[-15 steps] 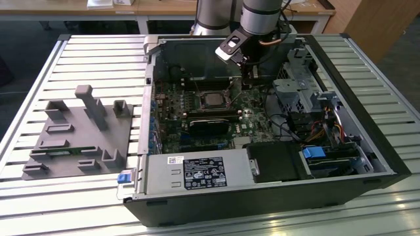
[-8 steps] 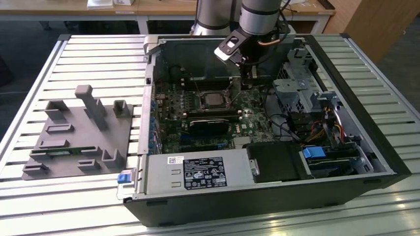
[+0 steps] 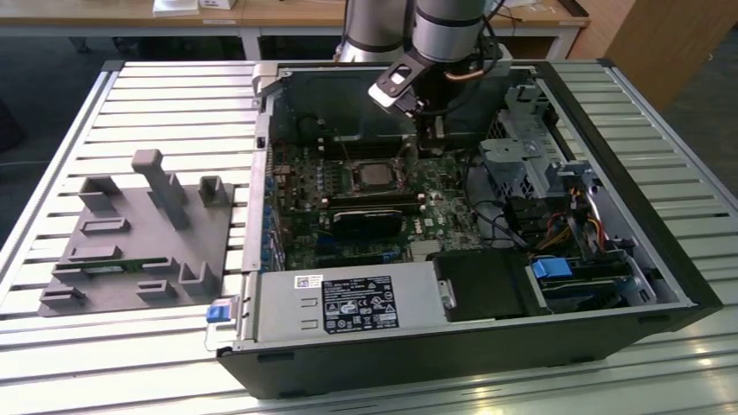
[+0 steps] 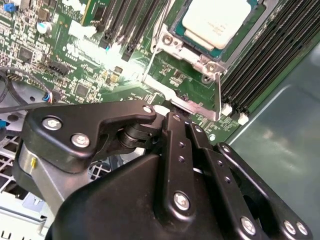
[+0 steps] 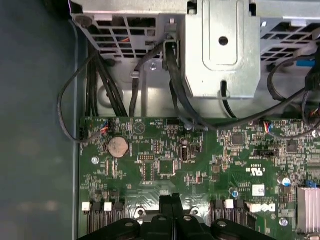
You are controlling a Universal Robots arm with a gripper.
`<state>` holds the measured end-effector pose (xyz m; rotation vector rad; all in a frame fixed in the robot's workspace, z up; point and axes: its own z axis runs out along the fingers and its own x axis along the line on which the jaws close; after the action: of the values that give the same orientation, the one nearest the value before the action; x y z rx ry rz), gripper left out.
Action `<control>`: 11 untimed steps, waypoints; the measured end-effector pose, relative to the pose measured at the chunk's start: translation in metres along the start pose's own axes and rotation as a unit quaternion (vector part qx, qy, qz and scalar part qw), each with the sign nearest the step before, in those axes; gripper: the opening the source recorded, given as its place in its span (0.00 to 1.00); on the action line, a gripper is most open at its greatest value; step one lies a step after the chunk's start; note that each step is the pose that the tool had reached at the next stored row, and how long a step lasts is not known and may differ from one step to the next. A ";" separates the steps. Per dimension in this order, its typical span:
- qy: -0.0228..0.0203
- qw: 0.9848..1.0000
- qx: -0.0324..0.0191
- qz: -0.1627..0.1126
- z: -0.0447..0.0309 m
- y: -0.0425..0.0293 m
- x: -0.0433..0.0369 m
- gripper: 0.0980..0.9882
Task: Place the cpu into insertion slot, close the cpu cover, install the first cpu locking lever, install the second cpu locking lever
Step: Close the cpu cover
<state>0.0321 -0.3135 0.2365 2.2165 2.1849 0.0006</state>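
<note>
Cpu (image 3: 372,175) sits in insertion slot (image 4: 172,41), at 7 o'clock of pincer (image 3: 436,131) in exterior view. Pincer tips pressed together, nothing between, by raised cpu cover (image 4: 197,106). Risk: tips slip off thin edge, cover slams on chip.

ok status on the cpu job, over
gripper low over the motherboard, at a silvery lever. cpu seated, cpu cover looks raised beside it. nothing seen in the way.

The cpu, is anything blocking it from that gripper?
Nothing visible does. In the second wrist view the cpu already lies in the insertion slot, and the gripper sits just beside the slot's metal rim.
</note>
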 end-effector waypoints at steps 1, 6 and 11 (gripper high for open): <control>0.000 1.000 0.000 0.000 0.0000 -0.0012 0.0000 0.01; 0.000 1.000 0.000 0.000 0.0003 -0.0068 0.0001 0.01; 0.000 1.000 0.000 0.000 0.0004 -0.0111 0.0001 0.01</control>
<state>0.0211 -0.3132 0.2359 2.2165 2.1849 0.0006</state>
